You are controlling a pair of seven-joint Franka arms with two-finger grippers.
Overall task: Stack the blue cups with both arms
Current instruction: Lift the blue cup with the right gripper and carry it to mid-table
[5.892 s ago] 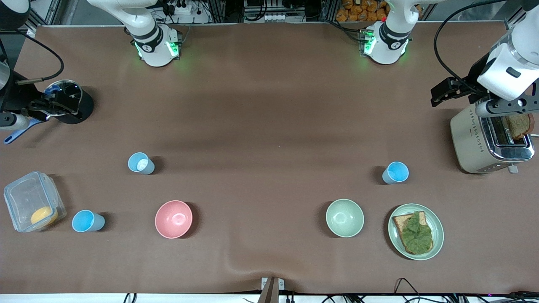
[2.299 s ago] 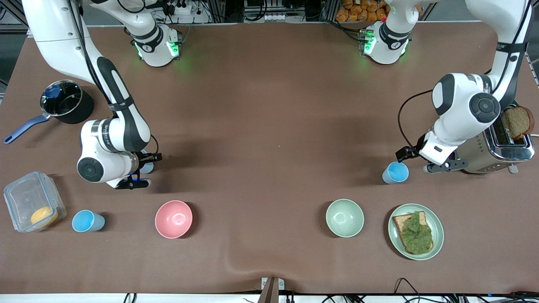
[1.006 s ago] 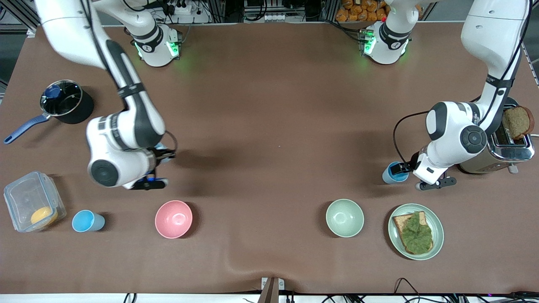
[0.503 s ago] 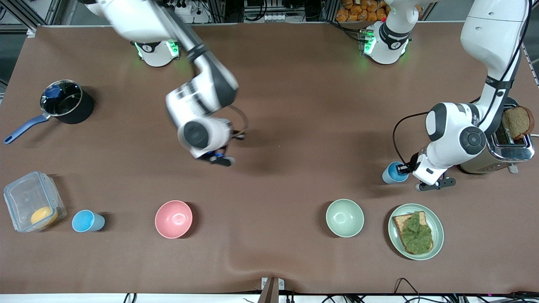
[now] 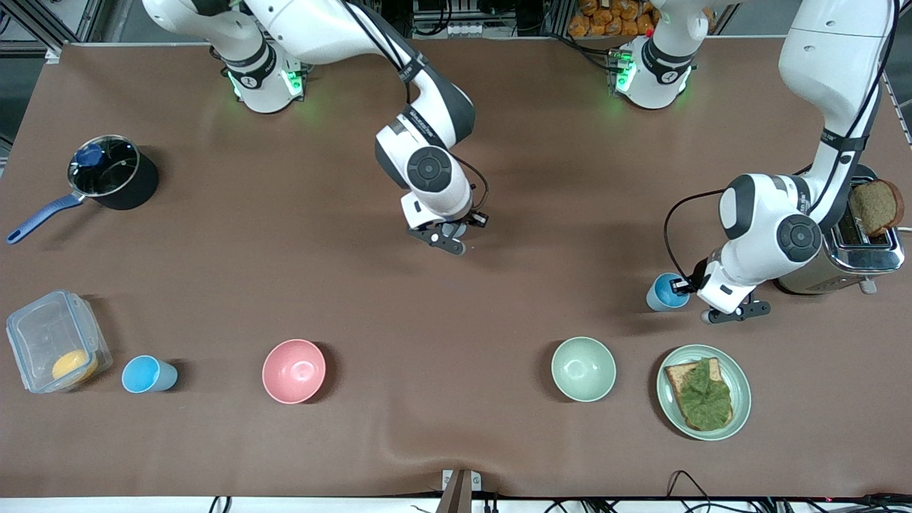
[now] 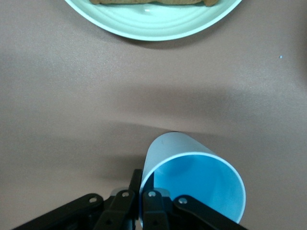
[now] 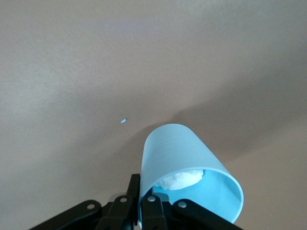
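My right gripper [image 5: 456,231] is shut on the rim of a light-blue cup [image 7: 187,175] and holds it in the air over the middle of the table. The cup has a white lump inside. My left gripper [image 5: 681,288] is shut on the rim of a second blue cup [image 5: 664,292], which is next to the toaster. In the left wrist view the fingers pinch this cup's wall [image 6: 192,179]. A third blue cup [image 5: 147,375] stands alone beside the clear container, at the right arm's end of the table.
A pink bowl [image 5: 293,370] and a pale green bowl [image 5: 583,368] sit nearer the front camera. A green plate [image 5: 670,399] with toast and lettuce lies beside the green bowl. A toaster [image 5: 805,235], a black pot [image 5: 107,171] and a clear container [image 5: 53,342] stand at the table's ends.
My right arm has lifted its cup and swung it from the right arm's end of the table to over the middle. My left gripper has closed on its cup.
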